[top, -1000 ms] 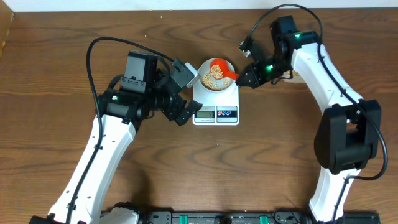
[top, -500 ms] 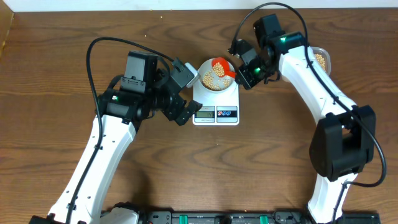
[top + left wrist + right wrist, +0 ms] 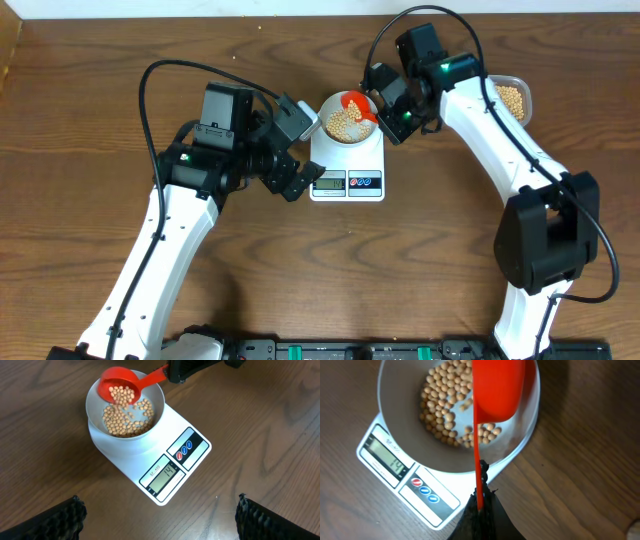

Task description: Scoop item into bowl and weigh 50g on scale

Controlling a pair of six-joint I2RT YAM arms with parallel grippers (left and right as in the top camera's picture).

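A: We've got the R gripper [image 3: 481, 510] jaws clenched on the red scoop [image 3: 120, 385] handle. Scoop's tilted over the bowl [image 3: 156, 407], w/ beans [image 3: 125, 420] in both.
B: We see the bowl sitting on the scale [image 3: 192, 435]. L gripper [image 3: 157, 520] jaws released, near the scale, apart from it.

Right gripper [image 3: 479, 497] clamps red scoop [image 3: 497, 390] handle, scoop above beans [image 3: 442, 402] in bowl [image 3: 402, 435] on scale [image 3: 451, 491]

Overhead: scale [image 3: 347, 160] display too small to read; tub [image 3: 526, 98] partly behind right arm [image 3: 490, 120]. Right wrist: scoop [image 3: 497, 390] underside covers some beans [image 3: 442, 410]; bowl [image 3: 395, 430] rim cropped at top.
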